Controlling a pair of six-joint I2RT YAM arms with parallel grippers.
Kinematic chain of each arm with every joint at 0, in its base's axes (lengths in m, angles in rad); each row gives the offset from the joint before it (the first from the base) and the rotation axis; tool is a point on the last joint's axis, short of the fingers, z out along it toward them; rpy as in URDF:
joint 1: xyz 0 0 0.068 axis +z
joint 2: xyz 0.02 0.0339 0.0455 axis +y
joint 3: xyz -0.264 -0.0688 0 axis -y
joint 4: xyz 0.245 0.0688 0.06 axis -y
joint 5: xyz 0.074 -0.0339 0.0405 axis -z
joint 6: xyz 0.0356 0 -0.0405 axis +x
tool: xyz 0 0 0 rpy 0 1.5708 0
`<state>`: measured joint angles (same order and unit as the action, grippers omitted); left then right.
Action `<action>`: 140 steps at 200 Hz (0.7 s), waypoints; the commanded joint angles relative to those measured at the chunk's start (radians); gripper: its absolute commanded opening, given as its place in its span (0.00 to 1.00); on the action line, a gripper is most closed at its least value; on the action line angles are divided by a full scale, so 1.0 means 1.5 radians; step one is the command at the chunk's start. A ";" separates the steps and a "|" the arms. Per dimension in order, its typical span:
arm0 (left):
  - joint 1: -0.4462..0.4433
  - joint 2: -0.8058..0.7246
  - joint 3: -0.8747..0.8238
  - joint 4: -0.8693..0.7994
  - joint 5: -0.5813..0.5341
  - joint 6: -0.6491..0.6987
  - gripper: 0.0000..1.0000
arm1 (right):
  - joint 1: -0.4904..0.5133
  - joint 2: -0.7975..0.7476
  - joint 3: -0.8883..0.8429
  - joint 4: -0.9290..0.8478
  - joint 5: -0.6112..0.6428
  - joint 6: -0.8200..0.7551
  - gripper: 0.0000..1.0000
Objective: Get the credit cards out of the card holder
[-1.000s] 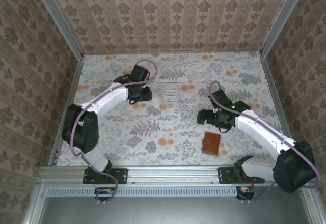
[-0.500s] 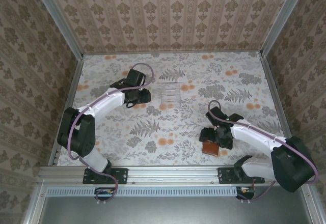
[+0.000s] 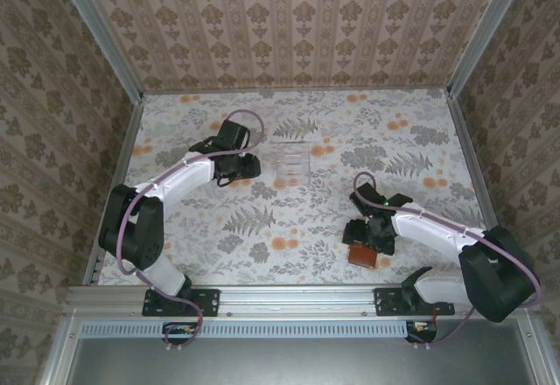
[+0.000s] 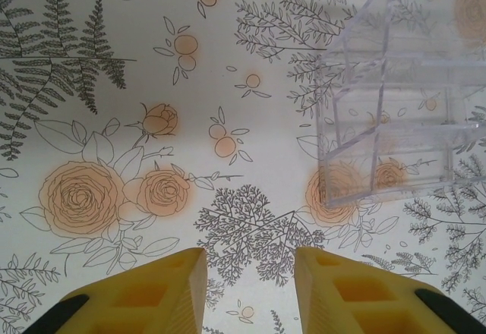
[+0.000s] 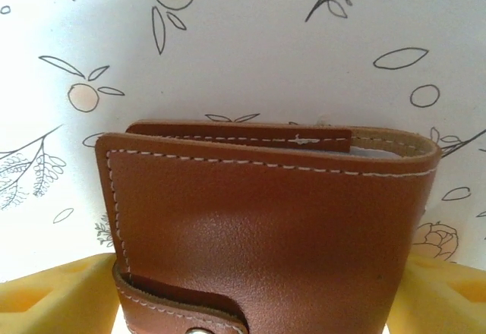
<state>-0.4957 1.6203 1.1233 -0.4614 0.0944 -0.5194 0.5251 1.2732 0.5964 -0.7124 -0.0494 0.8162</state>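
The card holder (image 3: 361, 255), a reddish-brown leather wallet, lies closed on the table near the front right. Its snap strap is fastened over the left edge. In the right wrist view the card holder (image 5: 266, 228) sits between my right gripper's (image 5: 254, 288) yellow fingers (image 5: 53, 296). They stand open on either side, close against its edges. From above, the right gripper (image 3: 366, 238) is down over the holder's far edge. The credit cards are hidden inside. My left gripper (image 4: 249, 273) hovers open over bare table, with nothing between its fingers.
A small clear plastic tray (image 3: 291, 159) with dividers stands mid-table, just right of the left gripper (image 3: 252, 165). In the left wrist view the tray (image 4: 402, 99) is ahead and to the right. The floral tablecloth (image 3: 262, 227) is ringed by patterned walls and a metal front rail.
The right arm swung back toward the front and came down over the card holder, its jaws narrowing around it. The left arm shifted slightly, staying beside the tray.
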 commanded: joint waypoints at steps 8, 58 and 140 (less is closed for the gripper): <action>0.004 -0.025 -0.015 -0.003 0.002 0.010 0.37 | 0.025 0.016 0.033 -0.013 0.011 0.015 0.82; 0.017 -0.054 -0.048 -0.002 -0.004 0.017 0.37 | 0.074 0.053 0.109 -0.025 0.031 0.034 0.73; 0.081 -0.147 -0.147 0.001 0.037 0.027 0.37 | 0.183 0.299 0.352 -0.027 0.035 0.046 0.74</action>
<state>-0.3840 1.4479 0.9363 -0.4561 0.1154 -0.5011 0.7639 1.6241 1.0103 -0.7258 -0.0078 0.8677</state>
